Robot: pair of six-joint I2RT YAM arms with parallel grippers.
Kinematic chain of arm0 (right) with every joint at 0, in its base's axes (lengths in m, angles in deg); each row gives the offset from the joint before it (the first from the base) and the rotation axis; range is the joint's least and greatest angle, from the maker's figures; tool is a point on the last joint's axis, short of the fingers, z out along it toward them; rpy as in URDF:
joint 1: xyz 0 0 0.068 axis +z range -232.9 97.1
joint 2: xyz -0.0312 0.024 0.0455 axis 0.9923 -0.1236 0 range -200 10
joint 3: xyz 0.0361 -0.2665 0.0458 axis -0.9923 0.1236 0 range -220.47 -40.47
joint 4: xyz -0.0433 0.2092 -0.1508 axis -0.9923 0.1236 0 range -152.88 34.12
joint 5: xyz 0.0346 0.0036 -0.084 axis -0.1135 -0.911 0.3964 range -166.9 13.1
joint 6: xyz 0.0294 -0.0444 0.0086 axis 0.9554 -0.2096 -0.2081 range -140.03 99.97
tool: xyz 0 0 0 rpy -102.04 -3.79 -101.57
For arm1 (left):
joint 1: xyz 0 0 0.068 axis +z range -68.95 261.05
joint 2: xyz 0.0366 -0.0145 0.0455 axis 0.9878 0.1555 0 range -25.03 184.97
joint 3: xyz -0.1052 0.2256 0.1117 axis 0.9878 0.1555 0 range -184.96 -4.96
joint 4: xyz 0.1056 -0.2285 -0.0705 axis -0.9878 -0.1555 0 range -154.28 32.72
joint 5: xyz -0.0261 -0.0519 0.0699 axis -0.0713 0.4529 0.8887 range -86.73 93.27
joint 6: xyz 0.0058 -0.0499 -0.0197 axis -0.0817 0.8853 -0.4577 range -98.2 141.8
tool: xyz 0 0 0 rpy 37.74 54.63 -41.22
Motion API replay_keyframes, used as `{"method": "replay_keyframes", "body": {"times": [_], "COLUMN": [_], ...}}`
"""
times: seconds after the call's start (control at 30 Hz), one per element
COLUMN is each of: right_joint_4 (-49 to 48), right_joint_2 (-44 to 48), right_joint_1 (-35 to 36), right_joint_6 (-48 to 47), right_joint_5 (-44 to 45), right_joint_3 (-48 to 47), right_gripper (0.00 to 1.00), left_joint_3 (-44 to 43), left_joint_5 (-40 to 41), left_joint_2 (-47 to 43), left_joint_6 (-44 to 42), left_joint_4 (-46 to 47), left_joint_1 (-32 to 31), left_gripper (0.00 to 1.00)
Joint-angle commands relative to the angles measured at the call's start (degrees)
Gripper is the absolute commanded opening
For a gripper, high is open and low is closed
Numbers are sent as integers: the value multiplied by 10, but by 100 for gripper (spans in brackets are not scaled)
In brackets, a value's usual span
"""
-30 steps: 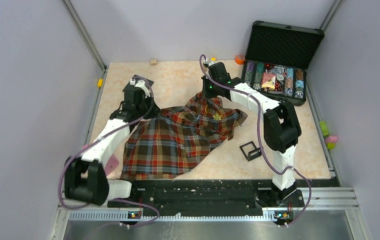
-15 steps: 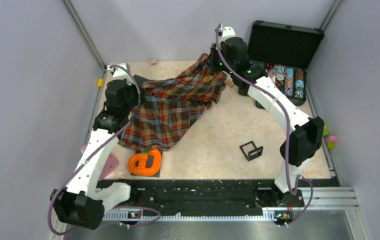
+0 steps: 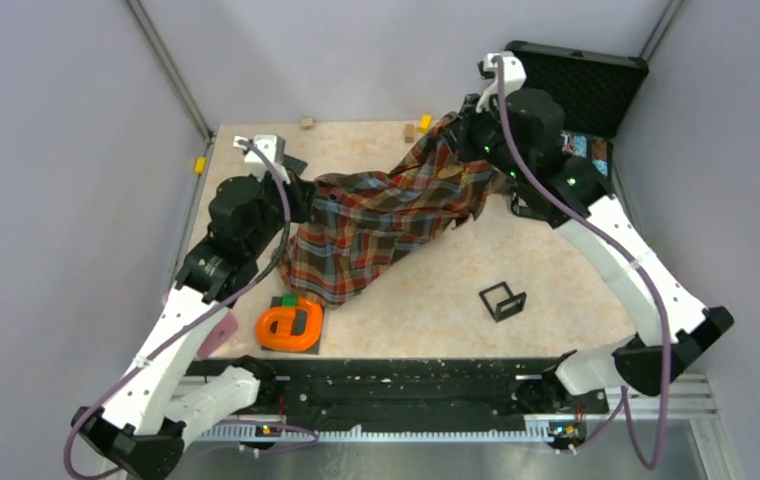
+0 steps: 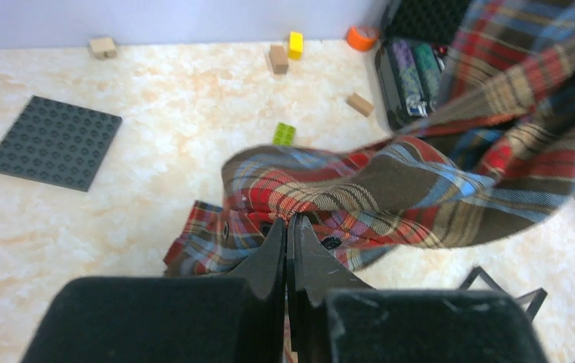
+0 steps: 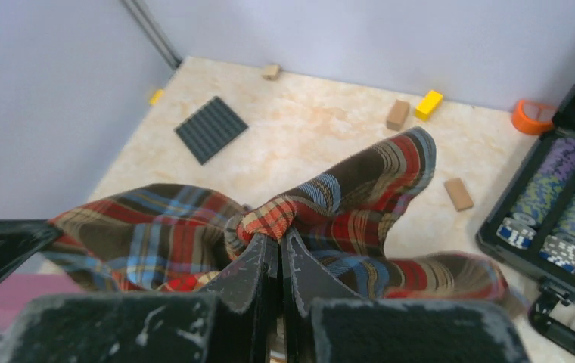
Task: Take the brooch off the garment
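The garment (image 3: 386, 220), a plaid shirt in red, green, navy and yellow, hangs stretched between my two grippers above the table. Its lower hem droops toward the table. My left gripper (image 3: 301, 195) is shut on the shirt's left end. In the left wrist view its fingertips (image 4: 288, 221) pinch a bunched fold of the garment (image 4: 390, 189) near some dark buttons. My right gripper (image 3: 461, 130) is shut on the shirt's far right end. In the right wrist view that gripper (image 5: 277, 236) clamps a red-checked fold of the garment (image 5: 345, 197). The brooch is visible on the shirt near my right gripper in the top view.
An orange object (image 3: 291, 325) lies near the front left, under the hem. A small black square frame (image 3: 501, 300) stands front right. An open case of poker chips (image 3: 581, 100) sits back right. A grey baseplate (image 4: 54, 142) and loose blocks (image 4: 278, 57) lie at the back.
Both arms have stretched out and risen, carrying the garment off the table toward the back right. The orange object that it covered now shows.
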Motion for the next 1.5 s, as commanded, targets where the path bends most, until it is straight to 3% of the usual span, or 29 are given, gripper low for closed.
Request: {"method": "replay_keyframes", "body": {"times": [0.0, 0.13, 0.27, 0.37, 0.5, 0.53, 0.6, 0.67, 0.8, 0.97, 1.03, 1.13, 1.23, 1.47], "right_joint_4": [69, 143, 199, 194, 109, 102, 111, 87, -23, -96, -115, -118, -116, -254], "right_joint_2": [28, -36, -167, -249, -316, -334, -359, -345, -233, -152, -143, -156, -162, -85], "right_joint_1": [39, 61, 55, 21, -30, -38, -46, -46, -48, -51, -52, -52, -53, -110], "right_joint_6": [36, 50, 63, 82, 110, 111, 97, 80, 47, 24, 21, 20, 34, 157], "right_joint_5": [47, 112, 172, 117, -17, -35, -48, -39, -26, -34, -48, -58, -71, -161], "right_joint_3": [-62, -155, -238, -254, -196, -196, -202, -155, 9, 146, 175, 182, 182, 313], "right_gripper": [0, 0, 0, 0, 1, 8, 46, 59, 61, 65, 59, 55, 53, 52], "left_joint_3": [-40, -83, -90, -77, -72, -76, -89, -101, -53, -39, -35, -30, -50, -139], "left_joint_5": [53, 67, 60, 37, 36, 35, 23, 16, 32, 37, 29, -88, -215, -248], "left_joint_2": [-28, 32, 125, 199, 283, 304, 340, 358, 323, 282, 270, 271, 303, 435], "left_joint_6": [-4, 0, 28, 44, 43, 42, 42, 36, 15, -17, -38, -78, -120, -164], "left_joint_4": [1, -19, -5, 29, 60, 58, 47, 15, 62, 78, 96, 141, 142, 85], "left_joint_1": [4, 25, 72, 105, 118, 119, 119, 117, 109, 69, 45, 21, 3, -16], "left_gripper": [0, 0, 0, 0, 0, 0, 6, 35, 68, 71, 71, 68, 69, 71]}}
